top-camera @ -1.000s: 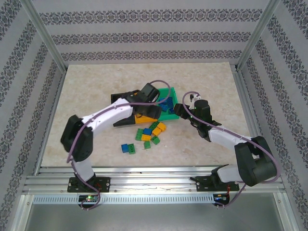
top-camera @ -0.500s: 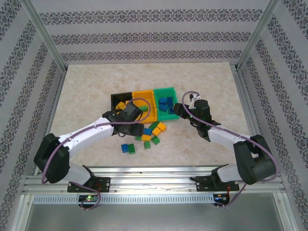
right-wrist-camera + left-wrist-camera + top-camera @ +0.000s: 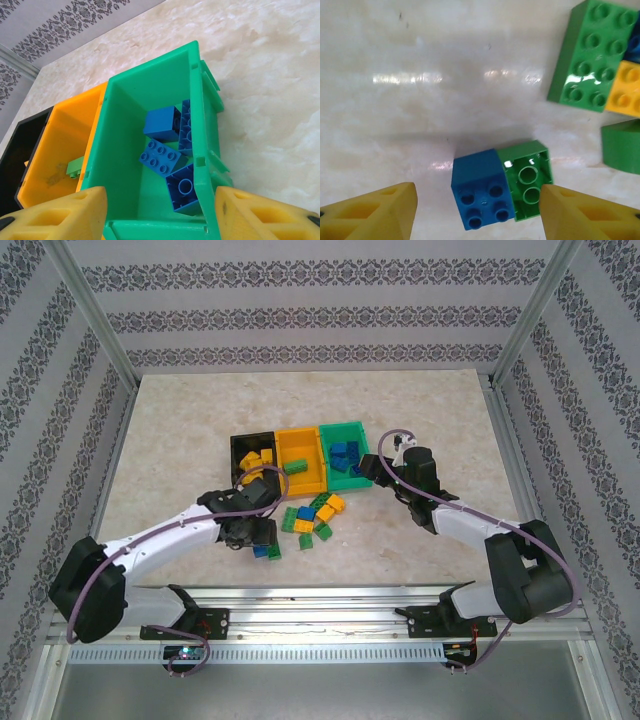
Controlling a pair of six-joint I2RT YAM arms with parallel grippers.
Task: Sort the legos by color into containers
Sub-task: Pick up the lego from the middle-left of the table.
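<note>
Left pincer (image 3: 477, 207): jaws apart, low over tabletop (image 3: 420, 100), flanking blue brick (image 3: 481, 190); green brick (image 3: 527, 179) touching it, possibly joined. Centre, then clamp blue alone. Right pincer (image 3: 160, 212): apart, above green bin (image 3: 150, 90).

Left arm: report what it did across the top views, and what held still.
The left arm pulled back from over the containers toward the near edge. Its end effector now hangs open, straddling a blue lego and a green lego lying side by side on the table, with nothing gripped. Unchanged: the right end effector, open at the green container, the containers, and the loose pile.
</note>
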